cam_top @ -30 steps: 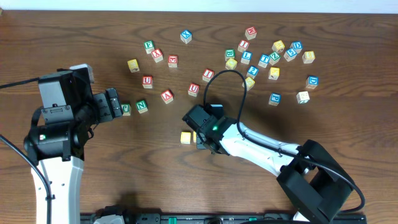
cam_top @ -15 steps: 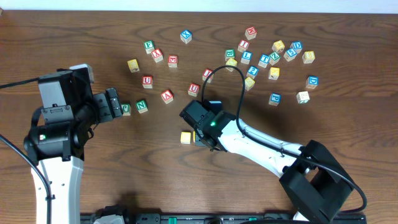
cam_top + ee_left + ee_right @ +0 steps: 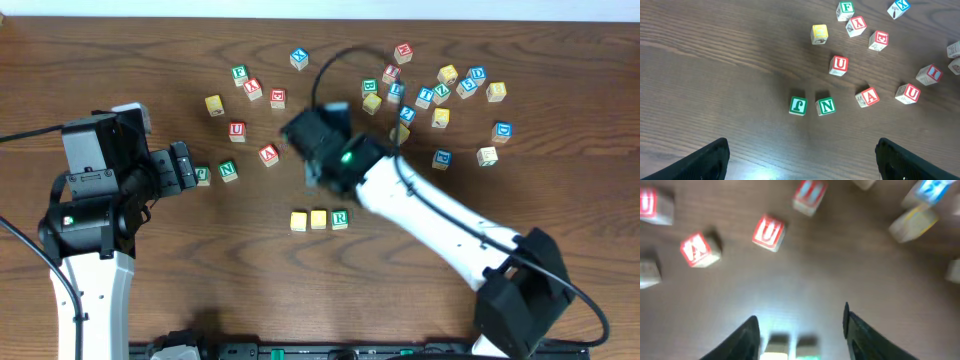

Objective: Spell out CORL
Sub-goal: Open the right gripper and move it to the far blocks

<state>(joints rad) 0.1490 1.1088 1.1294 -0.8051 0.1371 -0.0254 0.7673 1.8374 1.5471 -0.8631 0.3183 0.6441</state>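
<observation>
Three cubes are sitting side by side in a row on the worktop [image 3: 230, 290]: a left yellow-topped cube [image 3: 298, 220], a middle yellow-topped cube [image 3: 319, 219] and the green R cube [image 3: 340, 218]. We are seeing the right gripper [image 3: 799, 320] hovering beyond them, its fingers [image 3: 860, 335] partly apart and holding nothing. The left gripper [image 3: 801, 145] is spreading its fingers [image 3: 705, 162] wide, touching nothing, with the green N cube [image 3: 826, 106] lying ahead.
</observation>
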